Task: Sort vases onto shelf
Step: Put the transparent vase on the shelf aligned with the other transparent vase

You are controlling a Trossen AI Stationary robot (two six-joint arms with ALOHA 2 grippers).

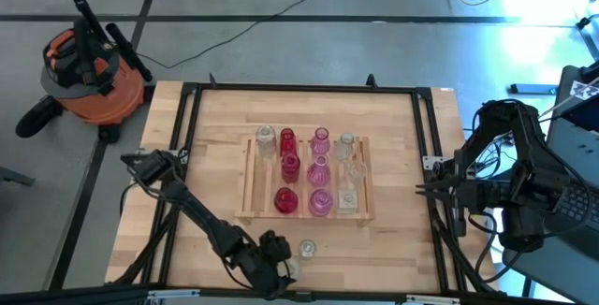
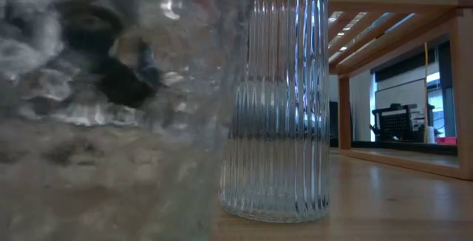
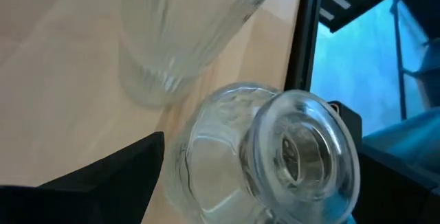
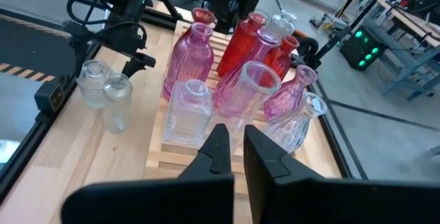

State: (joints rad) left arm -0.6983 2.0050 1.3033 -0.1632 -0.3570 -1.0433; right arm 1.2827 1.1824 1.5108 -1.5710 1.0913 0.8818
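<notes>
Clear (image 1: 265,137), pink (image 1: 320,140) and red vases (image 1: 287,141) stood on the slatted shelf (image 1: 249,191), left gripper (image 1: 281,260) spread around a clear vase (image 3: 261,157) near the table's (image 1: 402,137) front edge, wrist view showed ribbing, right gripper (image 4: 237,157) pressed together.

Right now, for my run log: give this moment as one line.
left hand: open, at clear vases off shelf | right hand: shut, waiting at table's side | shelf: holds most vases

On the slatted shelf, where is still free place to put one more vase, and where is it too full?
On the shelf, the left column is bare below the clear vase, beside the red vases. The middle and right columns are crowded. Near the table's front edge, the open left gripper crowds two clear vases.
</notes>
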